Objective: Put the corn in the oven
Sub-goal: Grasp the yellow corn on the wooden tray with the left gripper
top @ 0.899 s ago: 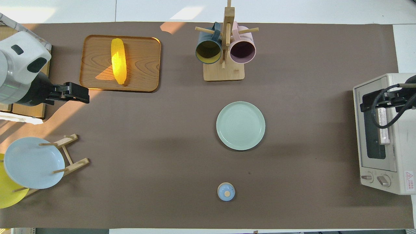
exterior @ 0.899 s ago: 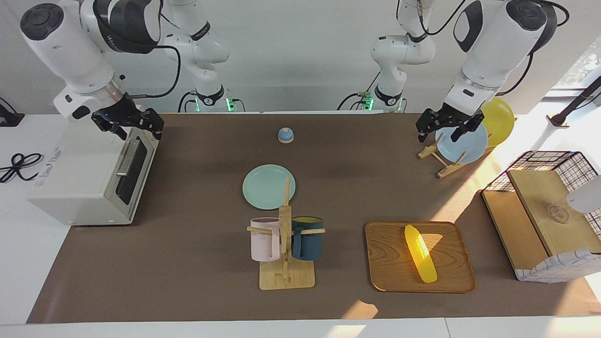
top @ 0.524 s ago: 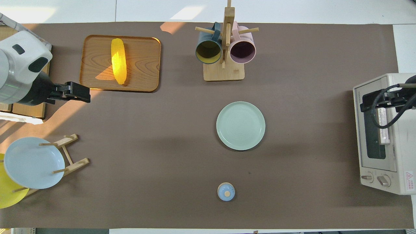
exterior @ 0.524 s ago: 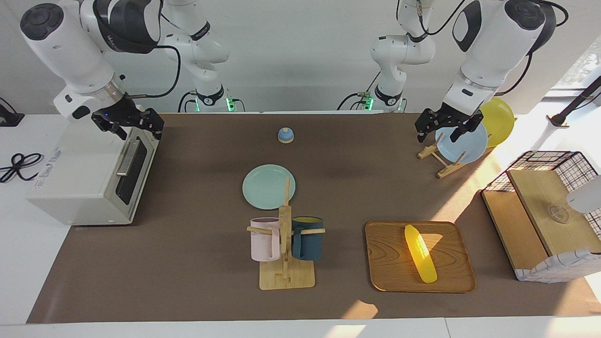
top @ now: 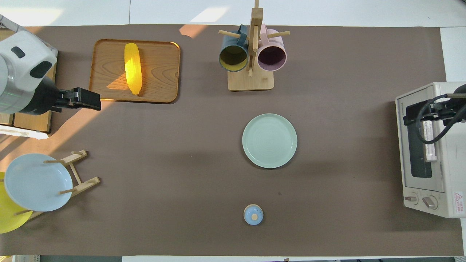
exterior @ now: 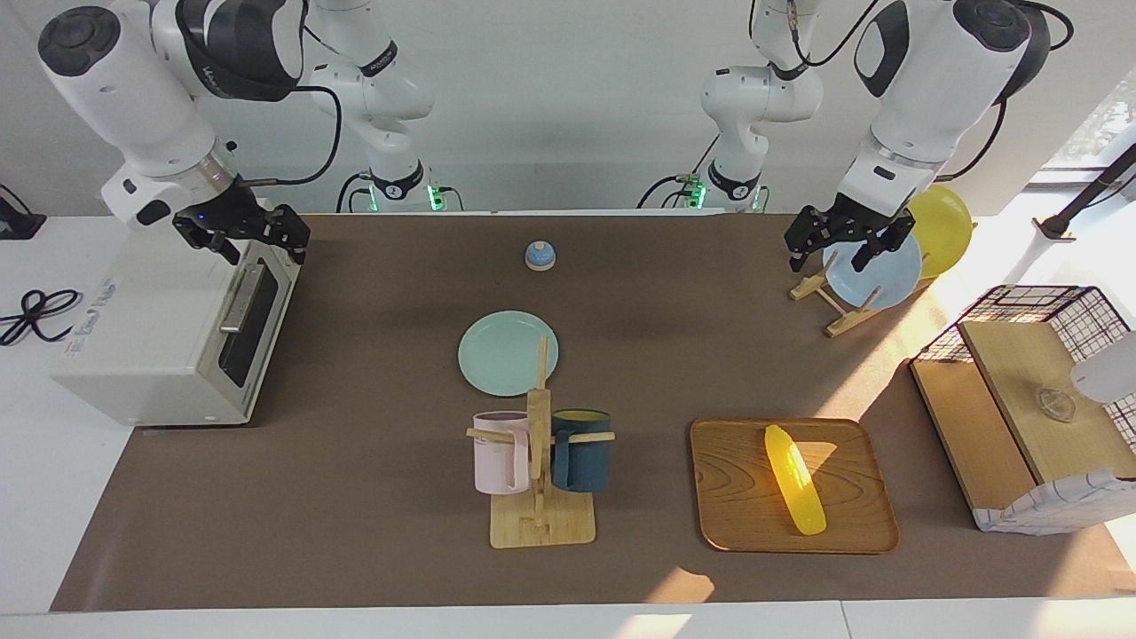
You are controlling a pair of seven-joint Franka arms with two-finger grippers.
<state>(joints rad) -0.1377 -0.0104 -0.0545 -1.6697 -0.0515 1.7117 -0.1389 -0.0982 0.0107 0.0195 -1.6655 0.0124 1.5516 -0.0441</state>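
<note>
The yellow corn [exterior: 796, 480] [top: 133, 68] lies on a wooden tray [exterior: 737, 506] [top: 160, 76] toward the left arm's end of the table. The off-white oven [exterior: 151, 328] [top: 449, 153] stands at the right arm's end, its dark glass door shut. My left gripper [exterior: 828, 257] [top: 87, 103] hangs open and empty in the air, over the table between the tray and the plate rack. My right gripper [exterior: 264, 253] [top: 418, 111] is open and empty just above the oven's top front edge, by the door handle.
A mug rack [exterior: 540, 497] with a pink and a dark blue mug stands beside the tray. A pale green plate [exterior: 508, 352], a small blue knobbed lid [exterior: 540, 256], a plate rack [exterior: 839, 306] with blue and yellow plates, and a wire-and-wood basket box [exterior: 1034, 417] are also on the table.
My left gripper has drifted slightly toward the tray with the corn. The right arm and everything on the table are unchanged.
</note>
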